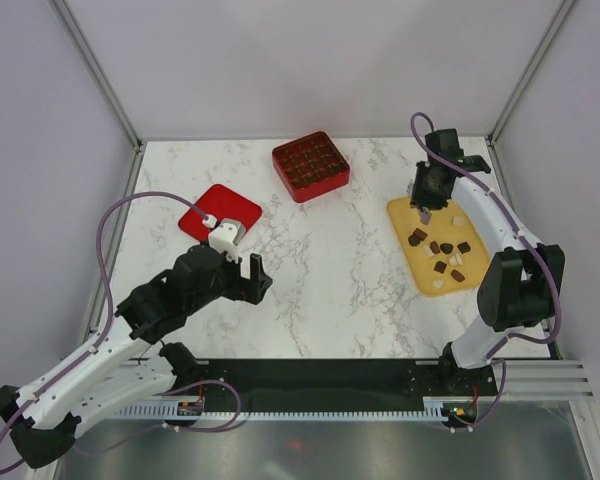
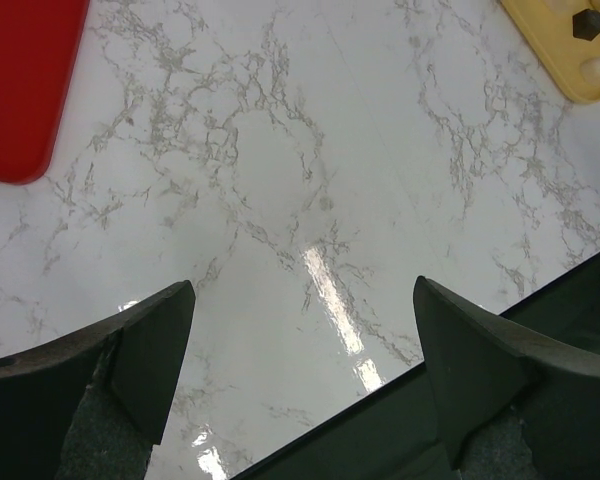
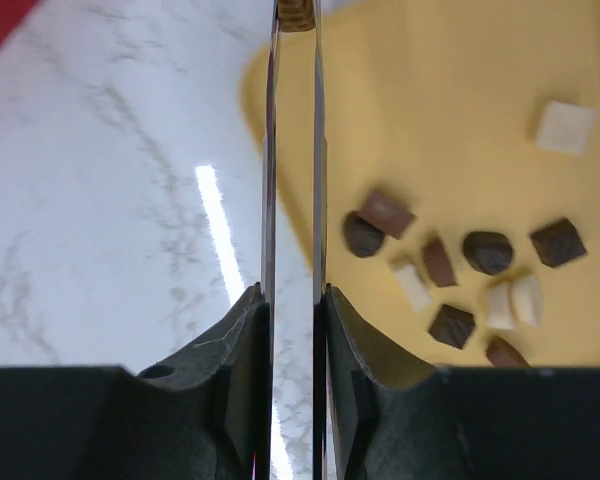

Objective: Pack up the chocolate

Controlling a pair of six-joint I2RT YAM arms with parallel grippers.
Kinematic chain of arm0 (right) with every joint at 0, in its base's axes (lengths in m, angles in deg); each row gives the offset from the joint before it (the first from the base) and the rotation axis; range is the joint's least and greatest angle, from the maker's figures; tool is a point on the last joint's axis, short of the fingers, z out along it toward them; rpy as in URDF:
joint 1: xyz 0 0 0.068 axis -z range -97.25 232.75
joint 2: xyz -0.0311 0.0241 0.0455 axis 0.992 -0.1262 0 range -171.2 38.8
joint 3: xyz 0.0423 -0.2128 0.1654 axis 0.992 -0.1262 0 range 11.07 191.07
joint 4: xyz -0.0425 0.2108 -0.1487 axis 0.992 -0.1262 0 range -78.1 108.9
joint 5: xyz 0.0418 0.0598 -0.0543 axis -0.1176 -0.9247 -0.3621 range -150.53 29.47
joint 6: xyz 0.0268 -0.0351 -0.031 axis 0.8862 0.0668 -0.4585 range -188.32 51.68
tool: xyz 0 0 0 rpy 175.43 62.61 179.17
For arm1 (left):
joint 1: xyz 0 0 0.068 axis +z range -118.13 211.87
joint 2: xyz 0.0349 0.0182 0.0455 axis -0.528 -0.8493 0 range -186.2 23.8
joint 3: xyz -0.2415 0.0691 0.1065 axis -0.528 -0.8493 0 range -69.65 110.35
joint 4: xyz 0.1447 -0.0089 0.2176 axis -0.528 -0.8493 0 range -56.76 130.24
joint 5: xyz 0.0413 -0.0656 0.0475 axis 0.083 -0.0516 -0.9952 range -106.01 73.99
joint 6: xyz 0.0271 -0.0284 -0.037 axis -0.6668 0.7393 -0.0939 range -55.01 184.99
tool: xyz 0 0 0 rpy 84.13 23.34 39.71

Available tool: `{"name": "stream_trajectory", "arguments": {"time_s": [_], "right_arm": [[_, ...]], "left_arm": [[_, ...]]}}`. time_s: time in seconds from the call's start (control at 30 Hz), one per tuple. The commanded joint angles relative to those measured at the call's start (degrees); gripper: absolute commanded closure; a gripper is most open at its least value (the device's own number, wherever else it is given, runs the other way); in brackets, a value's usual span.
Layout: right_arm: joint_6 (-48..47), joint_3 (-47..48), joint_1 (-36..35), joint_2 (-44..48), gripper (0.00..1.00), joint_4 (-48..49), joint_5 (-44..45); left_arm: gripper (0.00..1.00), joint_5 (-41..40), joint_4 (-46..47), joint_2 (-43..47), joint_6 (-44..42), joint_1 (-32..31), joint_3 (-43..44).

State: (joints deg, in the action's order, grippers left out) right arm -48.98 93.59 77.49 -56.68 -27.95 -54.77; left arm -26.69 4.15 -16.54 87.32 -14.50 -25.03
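The right hand (image 1: 427, 208) pinches one tan chocolate piece (image 3: 296, 12) by its very tips, at the yellow tray's (image 3: 430, 90) far end. The grip is tiny, so the piece could slip and fall. The left hand (image 2: 302, 290) is wide open, holding nothing.

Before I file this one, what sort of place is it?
Probably a lab robot cell, not a kitchen: a marble-look table boxed in by plain walls and metal posts, two robot arms bolted to a rail at its near edge, chocolates on a yellow tray.
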Motion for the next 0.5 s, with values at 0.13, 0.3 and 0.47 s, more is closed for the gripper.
{"name": "stream_trajectory", "arguments": {"time_s": [0.13,0.3,0.47], "right_arm": [[0.36,15.20,-12.49,-3.56,0.73,-0.08,-3.74],[-0.88,26.63,-16.88,-11.98,0.73,-2.02,-4.52],[-1.58,31.74,-20.40,-16.22,0.73,-3.07,-4.35]], "left_arm": [[0.01,-1.90,1.20,0.35,-0.97,-0.12,-0.06],[0.00,3.28,1.47,-2.28,-0.71,0.05,2.39],[0.01,17.76,2.52,-12.12,1.40,6.88,7.84]]}}
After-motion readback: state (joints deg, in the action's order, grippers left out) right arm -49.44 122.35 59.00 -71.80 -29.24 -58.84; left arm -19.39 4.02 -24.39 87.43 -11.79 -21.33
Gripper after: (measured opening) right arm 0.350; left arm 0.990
